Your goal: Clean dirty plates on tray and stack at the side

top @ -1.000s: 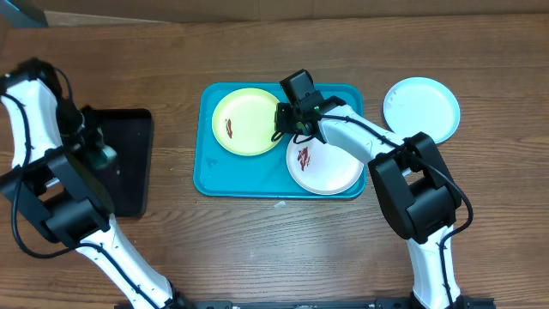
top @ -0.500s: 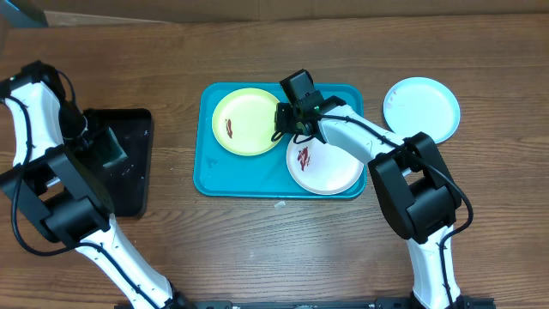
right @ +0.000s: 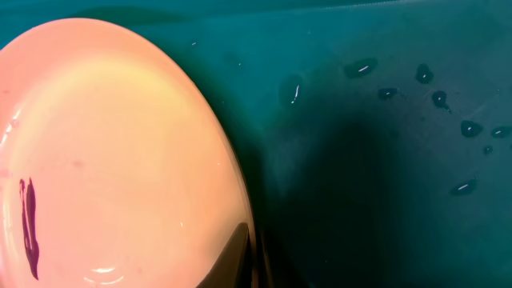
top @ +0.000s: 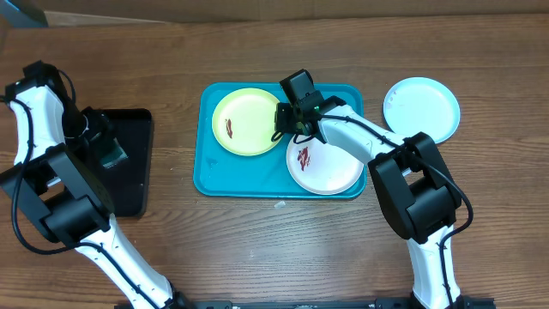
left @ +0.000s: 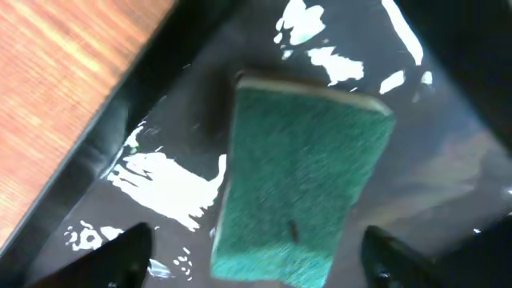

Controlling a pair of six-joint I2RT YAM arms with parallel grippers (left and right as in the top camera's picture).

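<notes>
A green sponge (left: 300, 192) lies flat in a wet, shiny black tray (top: 133, 184) that sits at the left side of the brown wooden desk (top: 257, 249).

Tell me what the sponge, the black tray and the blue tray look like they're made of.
The sponge: likely foam with a green scouring face, coarse and fibrous, a pale layer showing at its edge. The black tray: probably plastic, glossy, with bright reflections. The blue tray: apparently smooth plastic; droplets bead on it.

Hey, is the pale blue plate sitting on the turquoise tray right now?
No, the pale blue plate lies on the wooden table, beyond the tray's right end.
</notes>
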